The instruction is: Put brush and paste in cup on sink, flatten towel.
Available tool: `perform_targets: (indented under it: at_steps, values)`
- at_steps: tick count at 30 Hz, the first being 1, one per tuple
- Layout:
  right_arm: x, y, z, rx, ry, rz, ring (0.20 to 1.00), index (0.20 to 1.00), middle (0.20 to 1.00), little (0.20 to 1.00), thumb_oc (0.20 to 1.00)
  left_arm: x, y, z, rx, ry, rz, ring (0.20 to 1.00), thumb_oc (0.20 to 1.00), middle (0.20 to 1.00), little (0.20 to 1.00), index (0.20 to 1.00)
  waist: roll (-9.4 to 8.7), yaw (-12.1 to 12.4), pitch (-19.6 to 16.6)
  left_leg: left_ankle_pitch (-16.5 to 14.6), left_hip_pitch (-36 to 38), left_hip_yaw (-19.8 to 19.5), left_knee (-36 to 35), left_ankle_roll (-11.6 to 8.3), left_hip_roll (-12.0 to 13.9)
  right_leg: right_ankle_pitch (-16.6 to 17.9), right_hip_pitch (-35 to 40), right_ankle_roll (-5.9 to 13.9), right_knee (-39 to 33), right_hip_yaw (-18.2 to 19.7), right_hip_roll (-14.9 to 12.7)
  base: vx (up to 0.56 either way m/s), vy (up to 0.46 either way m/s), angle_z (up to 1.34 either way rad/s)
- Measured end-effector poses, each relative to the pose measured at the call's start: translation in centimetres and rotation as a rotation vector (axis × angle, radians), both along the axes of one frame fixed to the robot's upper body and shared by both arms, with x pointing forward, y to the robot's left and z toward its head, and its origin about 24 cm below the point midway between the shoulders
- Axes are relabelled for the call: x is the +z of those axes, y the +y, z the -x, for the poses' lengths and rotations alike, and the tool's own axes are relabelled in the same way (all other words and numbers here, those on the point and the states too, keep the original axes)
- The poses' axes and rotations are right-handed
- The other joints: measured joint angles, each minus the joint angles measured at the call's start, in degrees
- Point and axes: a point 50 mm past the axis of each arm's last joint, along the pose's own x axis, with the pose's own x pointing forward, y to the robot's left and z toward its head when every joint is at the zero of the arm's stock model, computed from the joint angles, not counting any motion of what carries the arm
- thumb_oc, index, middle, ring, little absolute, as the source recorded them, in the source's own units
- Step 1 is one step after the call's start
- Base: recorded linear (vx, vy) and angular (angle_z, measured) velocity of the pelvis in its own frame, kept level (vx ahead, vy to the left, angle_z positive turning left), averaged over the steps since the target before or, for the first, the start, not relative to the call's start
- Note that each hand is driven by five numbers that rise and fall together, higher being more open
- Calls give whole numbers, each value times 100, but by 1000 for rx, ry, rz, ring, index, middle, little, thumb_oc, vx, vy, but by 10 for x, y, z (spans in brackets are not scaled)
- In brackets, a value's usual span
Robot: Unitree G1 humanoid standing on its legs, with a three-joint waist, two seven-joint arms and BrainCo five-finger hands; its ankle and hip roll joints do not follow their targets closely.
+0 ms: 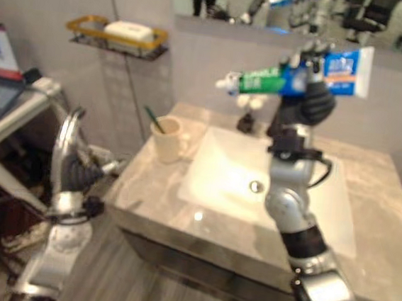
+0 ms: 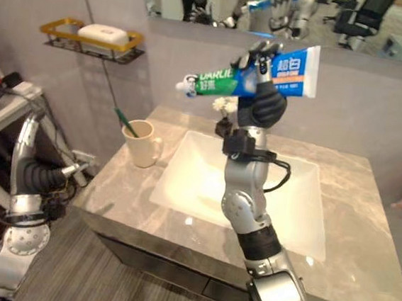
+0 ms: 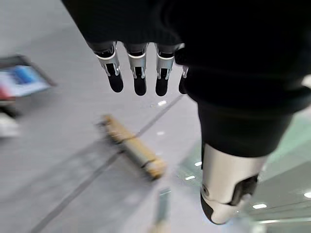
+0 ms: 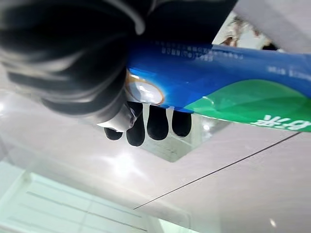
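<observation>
Blue-green toothpaste tube [image 2: 247,73] sits clamped in the right hand [image 2: 264,100]; cup [image 2: 141,143] with brush [image 2: 123,122] at nine o'clock; left hand [image 3: 141,73] relaxed.

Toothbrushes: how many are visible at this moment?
1: a green-handled toothbrush standing in the cream mug on the grey marble countertop, left of the white basin. Others could be hidden.

arms: silver-grey, jointed segments
right hand [image 2: 263,99]: dark ribbed cover behind fingers
left hand [image 3: 146,29]: silver fingers [image 3: 140,68], dark tips (thumb apart)
</observation>
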Motion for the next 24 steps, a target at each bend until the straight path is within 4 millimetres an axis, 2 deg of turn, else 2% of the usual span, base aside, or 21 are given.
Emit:
perform_targets:
  at_steps: [2, 7, 8, 11, 16, 18, 20, 23, 24]
  values:
    - [-3, -5, -3, -22, 16, 24, 200, 200, 200, 200, 200, -16, 0, 5, -21, 101, -6, 1000, 1000, 1000, 1000, 1000, -32, 95, 45, 54, -90, -159, 0, 2, -9, -26, -22, -1, -1, -159, -11, -14, -3, 42]
    - [-6, -6, -7, -31, 38, 49, 200, 200, 200, 200, 200, -38, -8, 8, -82, 222, 66, 1000, 1000, 1000, 1000, 1000, -56, 257, 170, 83, -162, -353, 0, -15, -27, -63, -8, 7, 1, -364, -10, -1, 10, 24]
    - [-5, -6, -8, -33, 39, 53, 200, 200, 200, 200, 200, -59, -9, 12, -98, 337, 68, 1000, 1000, 1000, 1000, 1000, -50, 258, 185, 88, -187, -408, 1, -12, -38, -78, -11, 7, 1, -417, -26, 22, 24, 17]
    - [-2, -7, -14, -49, 50, 68, 200, 200, 200, 200, 200, -91, 1, 22, -67, 517, 59, 1000, 1000, 1000, 1000, 1000, -80, 264, 240, 92, -222, -494, 0, -15, -56, -109, -6, 1, 2, -489, -35, 15, 22, 14]
    - [-2, -12, -19, -76, 73, 77, 200, 200, 200, 200, 200, -117, 10, 38, 9, 641, 87, 1000, 1000, 1000, 1000, 1000, -63, 291, 319, 108, -228, -625, 3, -19, -106, -160, 42, 33, 0, -641, -79, 23, 25, 15]
    - [-2, -11, -19, -73, 77, 79, 200, 200, 200, 200, 200, -121, 11, 40, 18, 656, 96, 1000, 1000, 1000, 1000, 1000, -52, 309, 333, 108, -226, -629, 3, -19, -123, -175, 57, 52, 1, -658, -87, 33, 38, 12]
    - [-3, -10, -20, -69, 80, 83, 200, 200, 200, 200, 200, -135, 14, 46, 56, 714, 127, 1000, 1000, 1000, 1000, 1000, -45, 311, 338, 107, -222, -632, 3, -18, -137, -183, 64, 62, 0, -666, -101, 20, 34, 3]
    - [-6, -12, -23, -78, 103, 104, 200, 200, 200, 200, 200, -147, 16, 51, 57, 795, 110, 1000, 1000, 1000, 1000, 1000, -54, 301, 344, 106, -222, -627, 3, -18, -140, -183, 61, 62, -1, -659, -106, 10, 21, 0]
    - [-9, -14, -27, -89, 127, 158, 200, 200, 200, 200, 200, -150, 13, 52, 23, 824, 53, 1000, 1000, 1000, 1000, 1000, -57, 310, 353, 105, -224, -627, 2, -18, -140, -183, 61, 62, 0, -660, -107, 20, 34, 0]
